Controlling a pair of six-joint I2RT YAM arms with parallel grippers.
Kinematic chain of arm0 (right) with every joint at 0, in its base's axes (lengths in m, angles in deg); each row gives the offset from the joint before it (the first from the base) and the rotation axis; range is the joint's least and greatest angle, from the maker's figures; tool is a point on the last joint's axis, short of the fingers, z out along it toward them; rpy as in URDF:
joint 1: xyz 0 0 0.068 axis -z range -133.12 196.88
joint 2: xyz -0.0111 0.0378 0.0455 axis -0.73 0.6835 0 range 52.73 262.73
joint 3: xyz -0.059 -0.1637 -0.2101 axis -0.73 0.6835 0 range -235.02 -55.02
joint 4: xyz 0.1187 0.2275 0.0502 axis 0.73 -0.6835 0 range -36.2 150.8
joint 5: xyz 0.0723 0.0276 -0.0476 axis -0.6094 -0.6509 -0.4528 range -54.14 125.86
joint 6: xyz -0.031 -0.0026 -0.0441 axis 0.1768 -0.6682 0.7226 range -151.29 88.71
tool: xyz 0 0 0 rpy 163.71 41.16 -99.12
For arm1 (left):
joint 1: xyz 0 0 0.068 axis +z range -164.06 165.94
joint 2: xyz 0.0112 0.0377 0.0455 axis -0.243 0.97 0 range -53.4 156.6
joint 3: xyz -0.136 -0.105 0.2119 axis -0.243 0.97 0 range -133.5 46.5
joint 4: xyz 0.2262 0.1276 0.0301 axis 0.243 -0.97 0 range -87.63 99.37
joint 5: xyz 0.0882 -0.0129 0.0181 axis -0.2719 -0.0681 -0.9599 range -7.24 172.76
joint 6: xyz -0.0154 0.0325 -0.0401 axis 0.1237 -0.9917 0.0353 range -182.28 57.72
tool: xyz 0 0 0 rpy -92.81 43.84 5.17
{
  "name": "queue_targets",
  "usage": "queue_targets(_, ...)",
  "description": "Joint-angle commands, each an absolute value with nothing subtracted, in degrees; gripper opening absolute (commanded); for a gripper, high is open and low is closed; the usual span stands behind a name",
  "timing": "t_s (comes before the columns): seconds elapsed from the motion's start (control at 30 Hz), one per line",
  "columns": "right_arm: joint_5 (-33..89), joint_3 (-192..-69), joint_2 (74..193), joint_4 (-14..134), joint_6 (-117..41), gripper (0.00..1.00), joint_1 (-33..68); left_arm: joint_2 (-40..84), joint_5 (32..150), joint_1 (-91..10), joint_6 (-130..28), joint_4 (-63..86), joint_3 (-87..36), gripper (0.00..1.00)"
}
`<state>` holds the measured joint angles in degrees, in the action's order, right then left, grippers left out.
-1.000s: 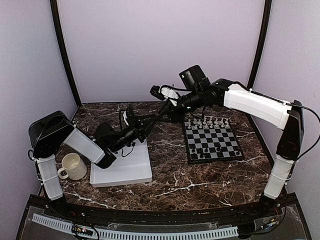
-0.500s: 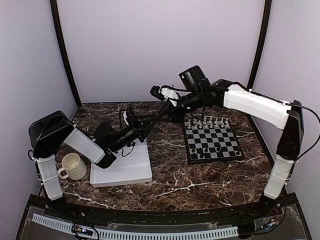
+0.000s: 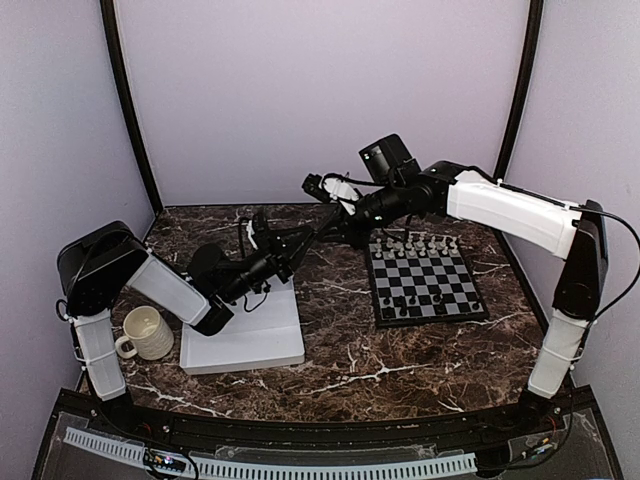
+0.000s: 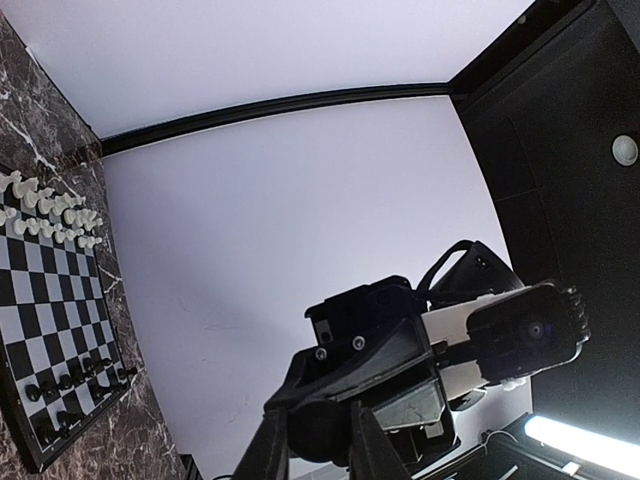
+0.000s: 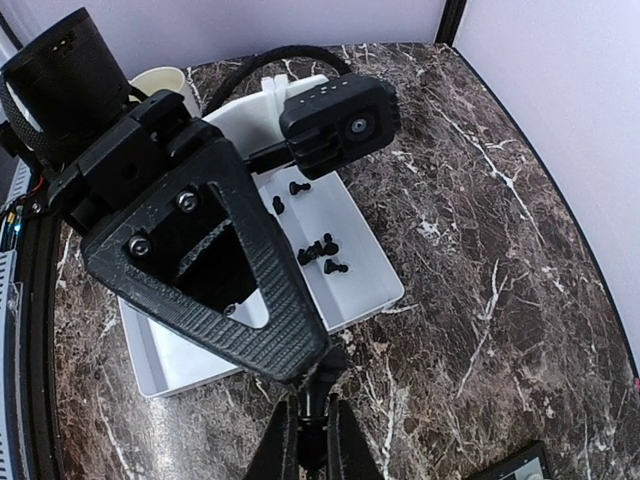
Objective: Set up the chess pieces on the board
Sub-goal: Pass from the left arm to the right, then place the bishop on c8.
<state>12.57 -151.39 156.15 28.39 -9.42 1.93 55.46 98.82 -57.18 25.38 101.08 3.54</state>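
Mug (image 3: 145, 333) stands at 8 o'clock on the table and has no part in the task. Just right of it, the white tray (image 3: 250, 345) holds a handful of loose black pieces (image 5: 318, 250), scattered toward its far end and not yet placed.

Left gripper (image 5: 318, 362) is raised above the tray's far corner, toward 12 o'clock. Its fingers taper to a point, but I cannot tell whether they are fully together or pinching something. Right gripper (image 5: 313, 410) meets it tip to tip, fingers brought together. A small dark shape sits at the junction, and what it is cannot be made out. Judgement: a piece is probably passing from one arm to the other.

Board (image 3: 430, 280) lies at 3 o'clock. White pieces (image 3: 415, 243) fill the two rows at its 12 o'clock edge — that side looks complete. Black pieces (image 3: 405, 303) at the 6 o'clock edge show gaps.

Assessment: past the halfway mark — the loose black pieces in the tray remain to be carried over.
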Motion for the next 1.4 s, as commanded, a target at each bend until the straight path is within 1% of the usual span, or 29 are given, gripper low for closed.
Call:
queue_targets(0.0, 12.69, -151.43, 154.27, 27.68, -8.29, 0.00, 2.56, 54.92, 100.58, -56.79, 24.38, 107.13, 2.75, 0.16)
queue_targets(0.03, 13.37, -151.68, 153.82, 26.54, -7.44, 0.00, 2.65, 54.68, 101.08, -56.67, 23.99, 105.46, 2.91, 0.24)
queue_targets(0.07, 14.07, -151.89, 153.44, 25.05, -6.48, 0.00, 2.78, 54.02, 101.28, -56.50, 22.52, 104.57, 3.04, 0.70)
queue_targets(0.1, 15.00, -151.91, 152.89, 23.50, -5.22, 0.00, 3.03, 52.86, 101.87, -56.07, 21.43, 102.19, 3.35, 0.84)
queue_targets(0.13, 16.02, -151.75, 152.22, 21.89, -3.51, 0.00, 3.49, 52.02, 102.20, -55.81, 18.76, 100.87, 3.52, 0.95)
queue_targets(0.17, 16.82, -151.45, 151.42, 19.98, -2.13, 0.00, 3.96, 49.90, 102.96, -55.13, 17.18, 97.33, 3.78, 0.97)
queue_targets(0.2, 17.59, -151.05, 150.70, 18.17, -0.61, 0.00, 4.52, 48.66, 103.49, -54.72, 13.33, 94.84, 3.78, 0.98)
queue_targets(0.23, 18.45, -150.54, 149.93, 16.07, 0.88, 0.00, 5.23, 45.59, 104.49, -54.00, 11.08, 88.81, 3.63, 0.99)
queue_targets(0.27, 19.35, -149.90, 149.21, 14.00, 2.46, 0.00, 5.92, 43.82, 104.79, -53.63, 5.26, 84.29, 3.27, 0.99)
queue_targets(0.3, 20.24, -149.33, 148.48, 11.89, 4.17, 0.00, 6.64, 39.68, 104.37, -53.20, 1.90, 72.45, 1.61, 0.99)
queue_targets(0.33, 21.30, -148.68, 147.87, 9.75, 5.73, 0.00, 7.41, 37.74, 103.46, -53.19, -7.15, 65.43, 0.32, 0.99)
queue_targets(0.37, 23.22, -148.10, 147.43, 7.67, 7.41, 0.00, 7.97, 33.94, 99.80, -53.40, -11.73, 50.35, -3.39, 0.99)
queue_targets(0.4, 25.01, -147.37, 147.07, 5.50, 8.87, 0.00, 8.63, 32.41, 97.48, -53.64, -20.86, 43.53, -5.52, 0.99)
queue_targets(0.43, 26.92, -146.52, 146.70, 3.83, 10.08, 0.00, 9.22, 30.12, 93.14, -53.86, -24.83, 33.05, -8.61, 0.99)
queue_targets(0.47, 28.71, -145.50, 146.28, 2.14, 11.40, 0.00, 9.82, 29.01, 91.38, -53.87, -30.99, 29.96, -9.57, 0.99)
queue_targets(0.53, 32.14, -143.20, 145.49, -0.58, 13.39, 0.00, 11.17, 25.76, 86.88, -53.80, -38.25, 22.74, -10.44, 0.99)
queue_targets(0.6, 35.34, -140.57, 144.62, -2.31, 14.67, 0.00, 12.86, 22.63, 81.08, -53.71, -41.81, 19.96, -9.45, 0.99)
queue_targets(0.67, 38.13, -138.37, 143.95, -4.32, 15.82, 0.00, 14.97, 19.15, 66.26, -53.11, -38.52, 15.01, -8.78, 0.99)
queue_targets(0.7, 39.35, -137.69, 143.84, -5.49, 16.60, 0.00, 15.97, 18.25, 64.58, -52.71, -38.94, 14.26, -8.39, 0.99)
queue_targets(0.77, 42.53, -136.13, 143.76, -7.16, 17.63, 0.00, 18.46, 15.48, 65.16, -51.02, -44.79, 15.38, -6.79, 0.99)
queue_targets(0.87, 45.40, -134.09, 143.19, -8.98, 18.80, 0.00, 21.43, 12.54, 66.64, -50.22, -55.24, 18.56, -5.00, 0.93)
queue_targets(1.03, 50.20, -128.61, 142.68, -10.04, 19.67, 0.00, 22.89, 11.81, 60.78, -49.31, -64.31, 23.57, -1.19, 0.92)
queue_targets(1.17, 50.67, -127.12, 144.84, -9.21, 18.72, 0.00, 22.88, 10.62, 62.36, -47.58, -64.53, 26.70, 2.29, 0.92)
queue_targets(1.37, 50.27, -127.93, 149.25, -8.43, 17.31, 0.00, 22.88, 9.38, 64.79, -47.19, -64.40, 27.11, 3.94, 0.91)
